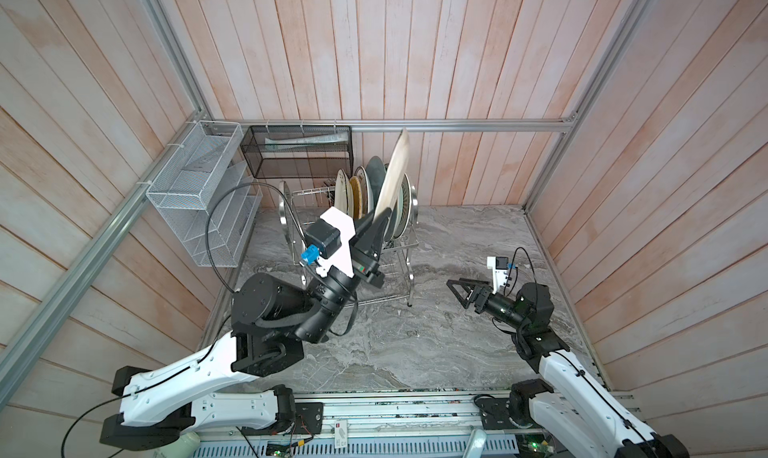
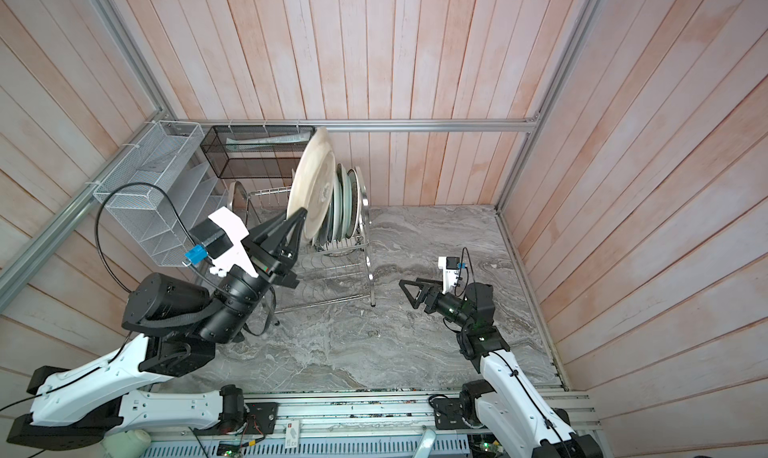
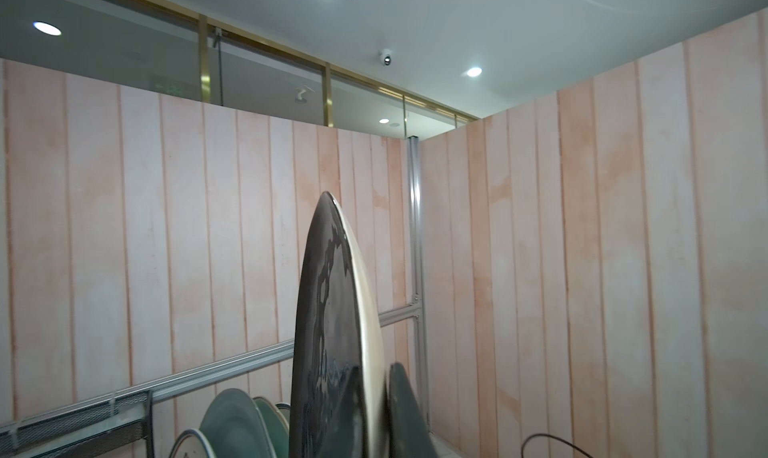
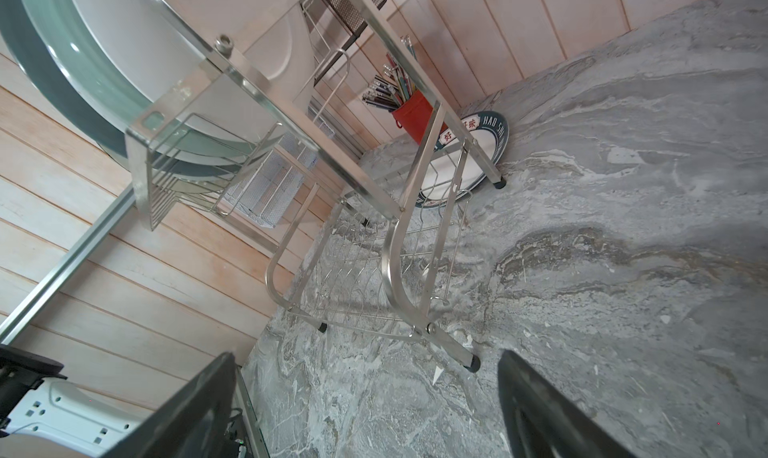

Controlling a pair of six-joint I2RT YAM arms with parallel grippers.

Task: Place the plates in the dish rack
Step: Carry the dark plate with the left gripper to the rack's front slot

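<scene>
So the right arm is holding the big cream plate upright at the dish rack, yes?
No: the left tool holds the cream plate upright at the dish rack, as both top views show. The right tool is open and empty.

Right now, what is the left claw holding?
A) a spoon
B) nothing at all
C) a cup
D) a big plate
D: the left claw is shut on the rim of a big cream plate, which it holds upright at the rack.
</scene>
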